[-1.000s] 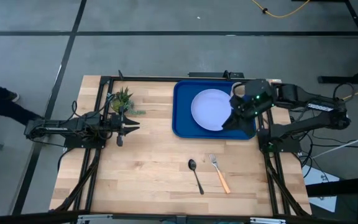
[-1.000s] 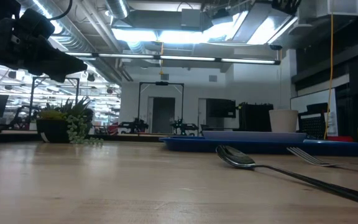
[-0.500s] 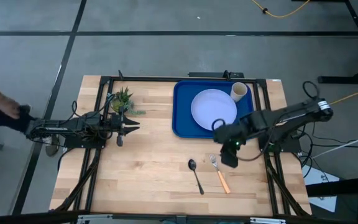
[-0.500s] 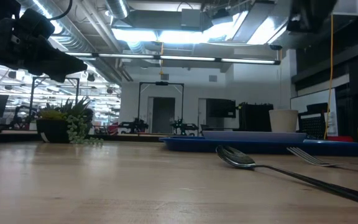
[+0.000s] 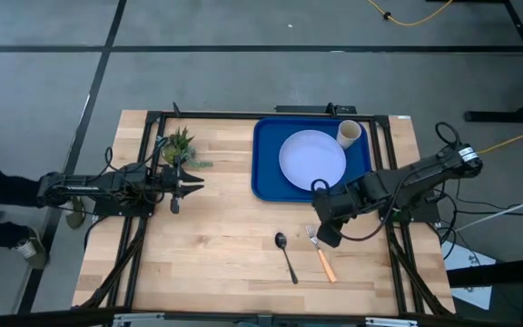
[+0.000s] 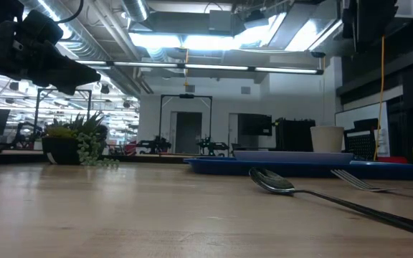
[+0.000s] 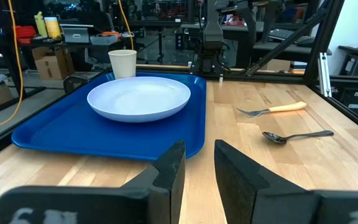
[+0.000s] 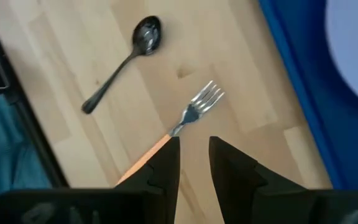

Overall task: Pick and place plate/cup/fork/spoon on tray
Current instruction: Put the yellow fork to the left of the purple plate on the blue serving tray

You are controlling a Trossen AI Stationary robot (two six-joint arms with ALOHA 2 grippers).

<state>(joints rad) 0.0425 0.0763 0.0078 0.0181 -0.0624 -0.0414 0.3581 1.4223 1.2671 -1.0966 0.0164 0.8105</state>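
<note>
a small green plant stands at the far left of the table, near the waiting left end effector, whose fingers are almost together. the right end effector hovers well above the fork, fingers a little apart, holding nothing. the spoon lies just left of the fork. the plate and the cup rest on the tray. the table is of light wood, over a grey floor.

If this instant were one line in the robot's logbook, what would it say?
plate, cup: on tray | right gripper: above fork, empty | spoon: on table | left gripper: waiting by plant
</note>
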